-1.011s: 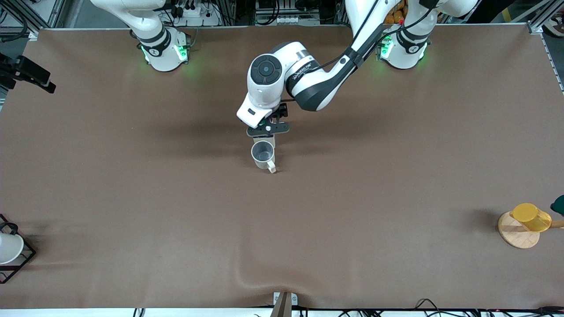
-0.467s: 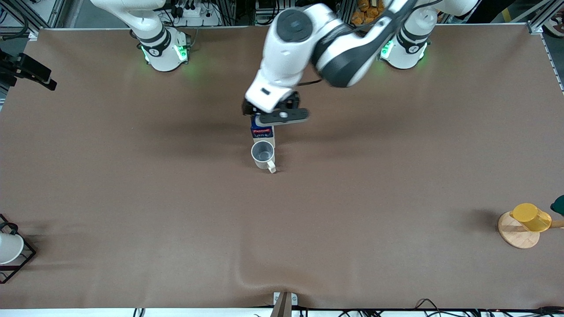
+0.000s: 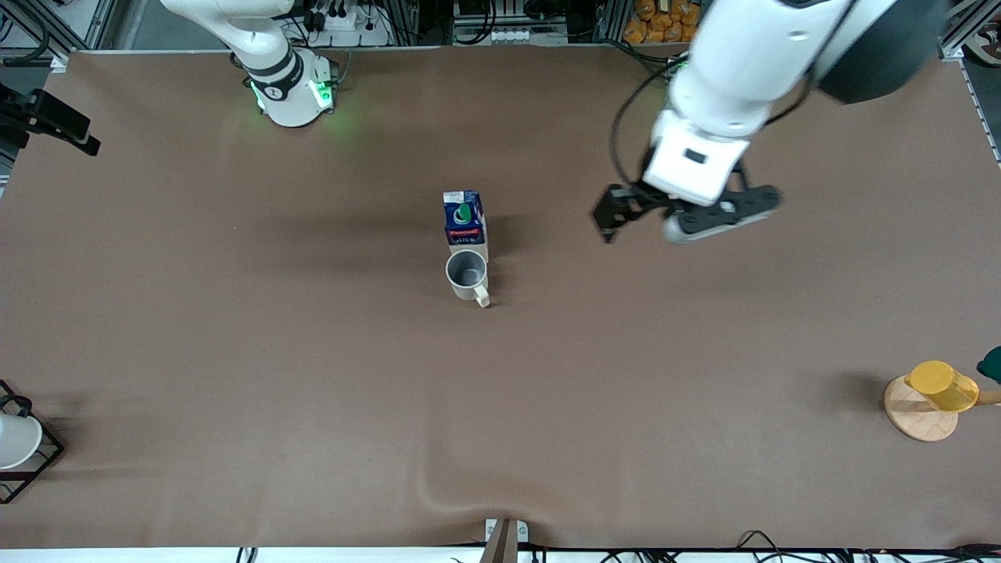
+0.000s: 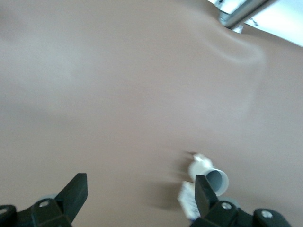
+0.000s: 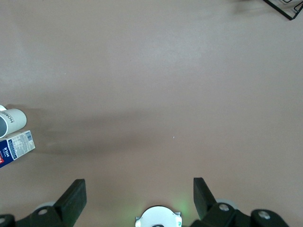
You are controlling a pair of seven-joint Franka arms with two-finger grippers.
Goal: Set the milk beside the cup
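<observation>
The milk [image 3: 464, 218], a dark blue carton with a red band and green cap, stands upright on the table. It is right beside the cup [image 3: 468, 275], an off-white mug with a grey inside, on the side farther from the front camera. My left gripper [image 3: 626, 213] is open and empty, up in the air over bare table toward the left arm's end. Its wrist view shows its gripper [image 4: 140, 191], the cup [image 4: 208, 176] and the milk [image 4: 188, 204]. My right gripper [image 5: 139, 193] is open and empty, above its own base, and sees the cup [image 5: 12, 120] and milk [image 5: 16, 146].
A yellow plastic cup [image 3: 942, 385] lies on a round wooden disc [image 3: 919, 418] at the left arm's end. A white cup in a black wire frame [image 3: 17, 442] stands at the right arm's end. The right arm's base [image 3: 289, 94] is along the top edge.
My left gripper was low at the milk by the cup. It has let go, risen and swung away toward the left arm's end. The milk stays standing beside the cup.
</observation>
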